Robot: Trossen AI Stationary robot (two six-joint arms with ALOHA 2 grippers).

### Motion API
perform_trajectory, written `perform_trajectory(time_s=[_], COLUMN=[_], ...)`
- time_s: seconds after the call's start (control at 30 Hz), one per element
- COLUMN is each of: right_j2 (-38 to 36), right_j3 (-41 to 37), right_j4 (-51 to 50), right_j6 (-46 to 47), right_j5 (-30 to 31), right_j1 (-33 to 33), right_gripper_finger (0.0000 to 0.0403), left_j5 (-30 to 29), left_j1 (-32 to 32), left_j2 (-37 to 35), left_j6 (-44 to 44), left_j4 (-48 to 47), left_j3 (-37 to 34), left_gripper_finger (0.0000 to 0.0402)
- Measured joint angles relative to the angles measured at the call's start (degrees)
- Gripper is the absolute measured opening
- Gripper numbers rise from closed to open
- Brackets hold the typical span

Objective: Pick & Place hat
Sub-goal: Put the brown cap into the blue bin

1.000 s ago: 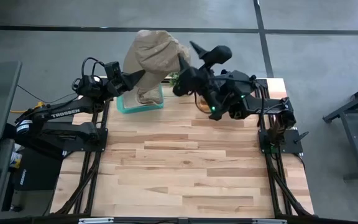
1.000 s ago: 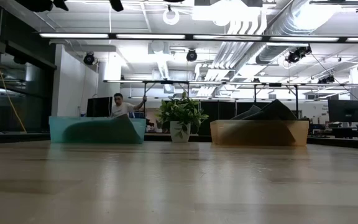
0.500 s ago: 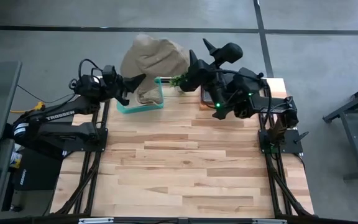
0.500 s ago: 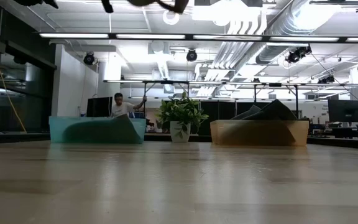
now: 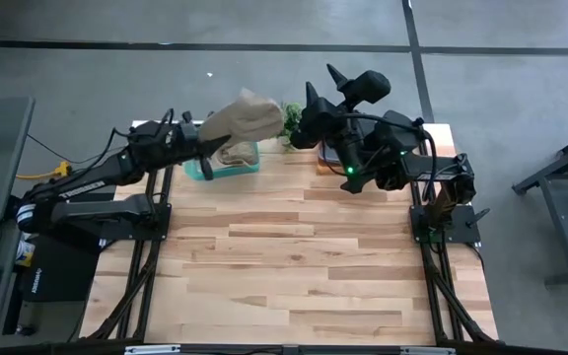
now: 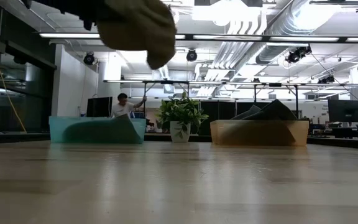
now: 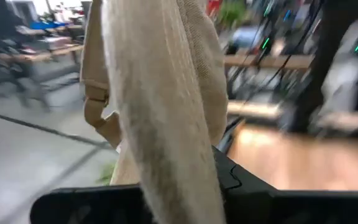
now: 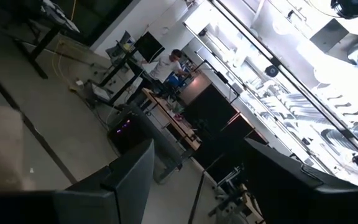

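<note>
The tan cloth hat (image 5: 249, 118) hangs from my left gripper (image 5: 205, 145), which is shut on it, high above the teal bin (image 5: 223, 168) at the table's far left. In the low view the hat (image 6: 135, 25) hangs down from the top edge, well above the teal bin (image 6: 98, 130). In the left wrist view the hat (image 7: 160, 87) fills the middle, with its tan strap and buckle (image 7: 95, 106) at one side. My right gripper (image 5: 319, 81) is open and empty, raised above the orange bin (image 5: 329, 153), to the right of the hat. My left gripper pinches a bunched fold of the hat's cloth (image 7: 176, 180) between its two dark fingers (image 7: 247, 190). The fingers come about level from the table's left. The hat hangs clear of the bin and the table, slack, reaching past the fingertips toward the right.
A small potted plant (image 5: 289, 110) stands between the teal bin and the orange bin (image 6: 260, 132) at the far edge. The wooden tabletop (image 5: 294, 256) stretches bare toward the near edge. A person (image 6: 123, 106) shows in the room behind.
The hat has come down and now shows in the low view. A second ago it was higher up; it still hangs bunched from my left gripper alone. My right gripper has barely moved.
</note>
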Motion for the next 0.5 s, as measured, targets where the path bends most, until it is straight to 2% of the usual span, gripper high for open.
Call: perform_trajectory(time_s=[0.13, 0.3, 0.5], right_j2=[0.0, 0.0, 0.0], right_j3=[0.0, 0.0, 0.0], right_j4=[-0.4, -1.5, -2.4], right_j6=[0.0, 2.4, 4.0], right_j5=[0.2, 0.2, 0.1], right_j1=[0.0, 0.0, 0.0], right_gripper_finger=[0.0238, 0.0238, 0.0238], left_j5=[-4.7, -14.1, -16.6], left_j1=[0.0, 0.0, 0.0], left_j2=[-0.5, -0.4, -0.4], left_j6=[12.0, 25.0, 35.5], left_j4=[-5.0, -9.1, -16.7], left_j3=[0.0, 0.0, 0.0], left_gripper_finger=[0.0, 0.0, 0.0])
